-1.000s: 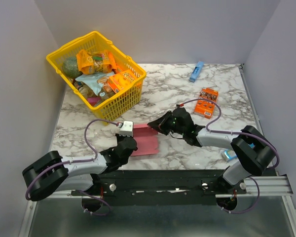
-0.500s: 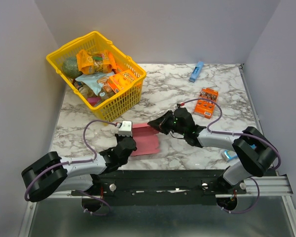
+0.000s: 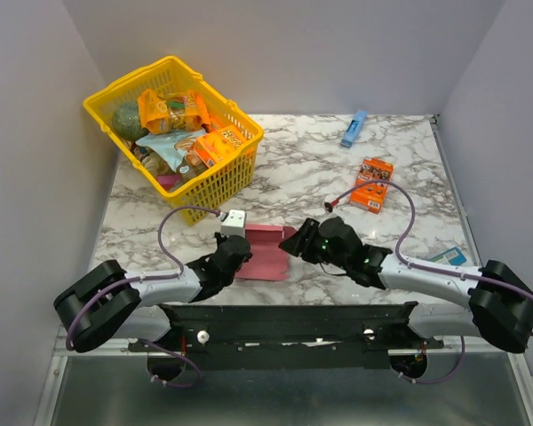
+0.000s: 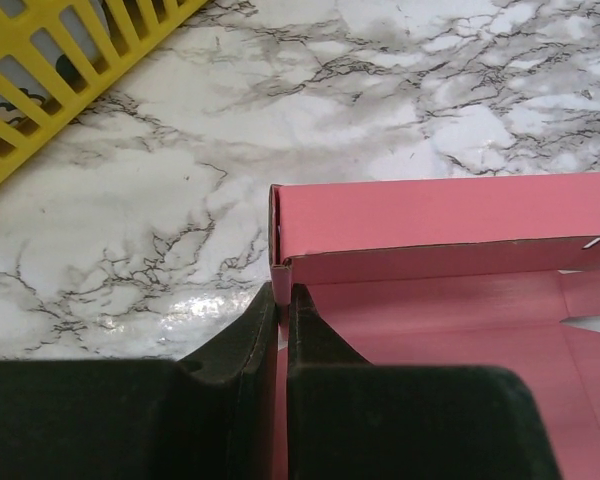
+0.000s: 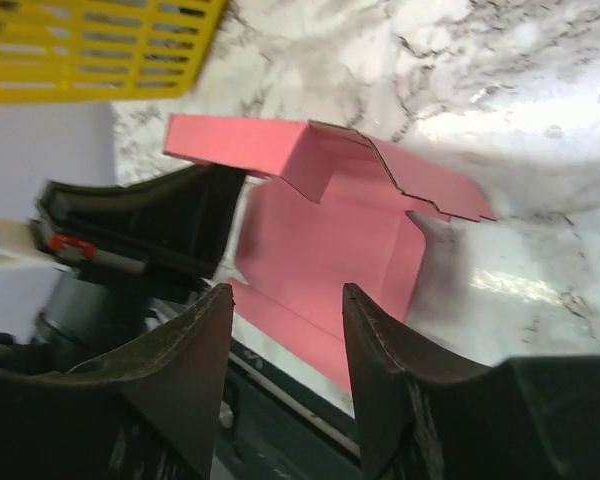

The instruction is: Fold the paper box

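One paper box edge sits pinched in left jaws

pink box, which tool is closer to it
Left. The left tool is shut on the pink box's left edge; the right tool is open beside its right edge, not gripping.

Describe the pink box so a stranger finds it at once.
On the marble table, look at the near edge, in front of the yellow basket. Between the left gripper and right gripper lies the paper box: plain pink card, partly folded, unlike the printed orange box farther right.
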You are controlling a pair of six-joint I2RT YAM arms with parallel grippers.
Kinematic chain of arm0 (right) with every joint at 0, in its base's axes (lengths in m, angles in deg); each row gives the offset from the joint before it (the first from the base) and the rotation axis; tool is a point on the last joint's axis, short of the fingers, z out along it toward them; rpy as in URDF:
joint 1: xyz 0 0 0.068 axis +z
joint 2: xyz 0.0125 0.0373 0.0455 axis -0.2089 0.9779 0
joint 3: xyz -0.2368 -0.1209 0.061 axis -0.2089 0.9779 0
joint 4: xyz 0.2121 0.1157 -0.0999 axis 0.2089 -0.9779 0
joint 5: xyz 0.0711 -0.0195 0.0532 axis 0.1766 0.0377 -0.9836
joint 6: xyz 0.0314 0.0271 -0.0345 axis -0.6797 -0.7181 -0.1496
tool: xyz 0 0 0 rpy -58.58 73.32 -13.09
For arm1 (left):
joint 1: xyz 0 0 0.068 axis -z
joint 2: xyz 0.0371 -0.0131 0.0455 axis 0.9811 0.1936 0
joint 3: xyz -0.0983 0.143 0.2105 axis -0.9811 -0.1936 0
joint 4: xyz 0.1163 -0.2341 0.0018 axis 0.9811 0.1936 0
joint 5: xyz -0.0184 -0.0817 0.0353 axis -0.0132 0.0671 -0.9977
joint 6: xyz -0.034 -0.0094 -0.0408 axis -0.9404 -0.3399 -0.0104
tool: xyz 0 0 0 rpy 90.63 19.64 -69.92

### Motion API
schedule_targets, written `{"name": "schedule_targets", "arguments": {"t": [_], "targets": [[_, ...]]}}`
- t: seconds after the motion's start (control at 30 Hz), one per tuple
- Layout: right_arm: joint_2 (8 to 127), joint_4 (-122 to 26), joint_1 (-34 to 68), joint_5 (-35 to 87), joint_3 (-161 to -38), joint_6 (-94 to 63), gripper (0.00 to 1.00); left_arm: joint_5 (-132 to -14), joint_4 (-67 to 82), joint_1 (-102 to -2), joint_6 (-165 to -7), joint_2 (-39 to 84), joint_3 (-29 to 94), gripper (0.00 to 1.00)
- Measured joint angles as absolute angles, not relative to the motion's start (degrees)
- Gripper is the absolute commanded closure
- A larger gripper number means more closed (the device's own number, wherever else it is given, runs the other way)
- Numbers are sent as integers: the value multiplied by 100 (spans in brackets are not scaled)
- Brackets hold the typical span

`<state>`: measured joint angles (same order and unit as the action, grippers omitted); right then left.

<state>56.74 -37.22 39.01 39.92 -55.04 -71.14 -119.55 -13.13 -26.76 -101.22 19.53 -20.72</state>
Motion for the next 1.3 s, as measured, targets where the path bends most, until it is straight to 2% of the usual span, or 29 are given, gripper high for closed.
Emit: {"name": "schedule_targets", "arguments": {"t": [0.2, 0.33, 0.6, 1.3], "targets": [[6329, -4365, 4196, 4470, -5832, -6703, 54, -11780, -1313, -2676, -10177, 2052, -2042, 100], [6749, -4597, 4194, 4680, -6077, -6594, 48, -11726, -1313, -2676, -10196, 2067, -2042, 100], [7075, -4872, 4002, 5015, -6407, -6391, 47, -11717, -1313, -2676, -10194, 2067, -2042, 100], [7748, -4796, 3875, 5139, -6702, -6076, 57, -11717, -1317, -2703, -10192, 2089, -2035, 100]]}}
